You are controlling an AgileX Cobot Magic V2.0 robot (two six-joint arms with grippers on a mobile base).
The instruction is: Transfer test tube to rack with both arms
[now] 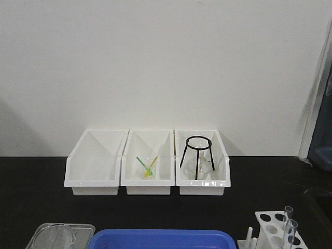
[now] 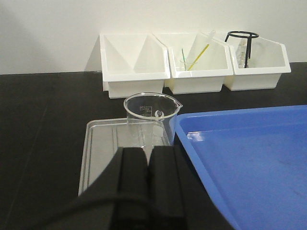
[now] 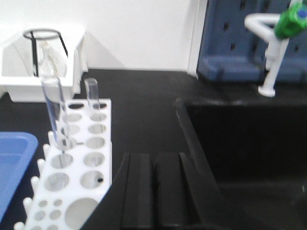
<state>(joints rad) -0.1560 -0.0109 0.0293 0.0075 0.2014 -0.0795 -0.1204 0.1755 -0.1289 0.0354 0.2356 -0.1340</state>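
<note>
Two clear glass tubes stand upright, mouths up, in the white rack near right. Left gripper and right gripper both closed, empty.

A black benchtop runs to the white wall. On it, at the back, sit three white bins touching side by side; at the front — a light grey tray, a blue tray just beside it, and a white test tube rack.
</note>
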